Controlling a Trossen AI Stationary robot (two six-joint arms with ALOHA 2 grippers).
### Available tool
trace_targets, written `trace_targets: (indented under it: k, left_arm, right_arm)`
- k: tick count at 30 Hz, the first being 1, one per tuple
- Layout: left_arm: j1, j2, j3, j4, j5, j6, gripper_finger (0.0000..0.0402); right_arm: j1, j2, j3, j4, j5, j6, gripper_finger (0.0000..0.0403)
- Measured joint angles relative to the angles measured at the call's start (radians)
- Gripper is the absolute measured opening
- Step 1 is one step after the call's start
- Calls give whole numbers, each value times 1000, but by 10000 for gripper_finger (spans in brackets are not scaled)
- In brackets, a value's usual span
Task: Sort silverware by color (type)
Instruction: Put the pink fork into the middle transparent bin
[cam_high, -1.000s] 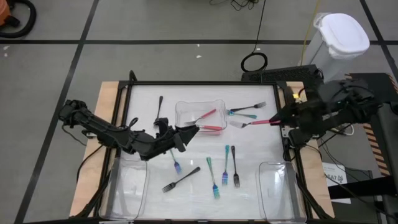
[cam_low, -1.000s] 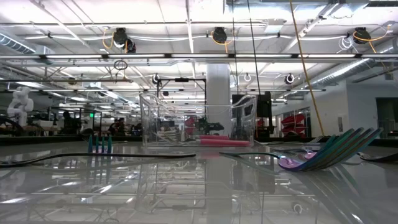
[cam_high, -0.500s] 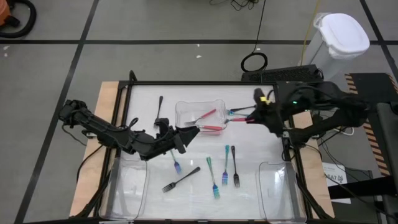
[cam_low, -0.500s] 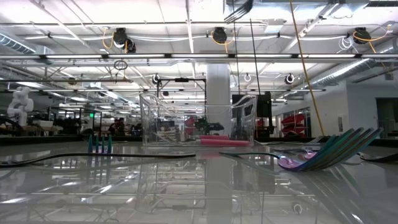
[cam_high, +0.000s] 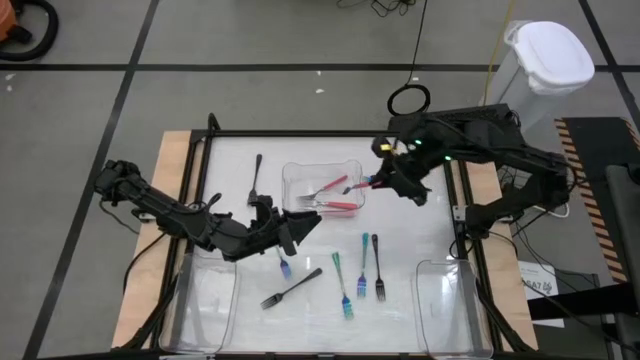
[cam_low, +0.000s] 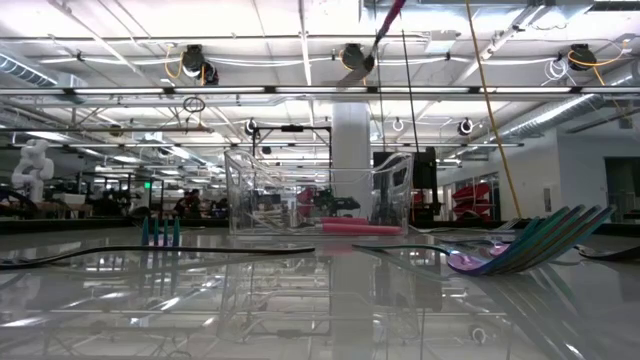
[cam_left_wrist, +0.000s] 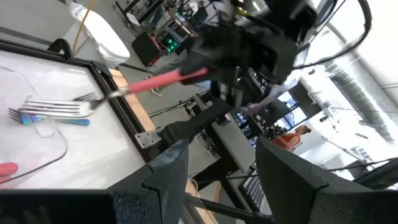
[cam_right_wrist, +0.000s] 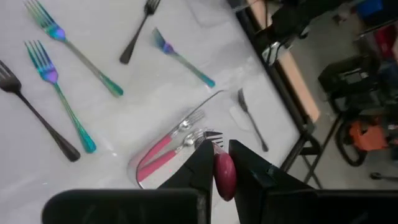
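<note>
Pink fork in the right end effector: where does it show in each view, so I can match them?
High view: pink fork at the clear tray's right edge, held by the right end effector.
Low view: top edge, handle slanting, above the tray.
Left wrist view: upper middle.
Right wrist view: handle end between the fingers.
Shared landmark: the clear tray.

No text, label, brand, number or sign can be read in any view; a white paper lying on the floor at about 4 o'clock of the table carries print too small to make out.
</note>
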Motion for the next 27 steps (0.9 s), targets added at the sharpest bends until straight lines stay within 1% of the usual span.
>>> trace_targets:
  k: [11, 19, 22, 27]
  left_arm:
    - [0, 0, 0, -2, 3, -2, 187]
    - [0, 0, 0, -1, 3, -3, 187]
    - [0, 0, 0, -2, 3, -3, 187]
    - [0, 0, 0, -2, 3, -2, 187]
  right_arm:
    - [-103, 186, 0, 38, -100, -24, 28]
    - [-115, 286, 0, 175, -100, -17, 29]
    - [-117, 322, 0, 227, -98, 37, 28]
    - [-119, 382, 0, 225, -97, 85, 28]
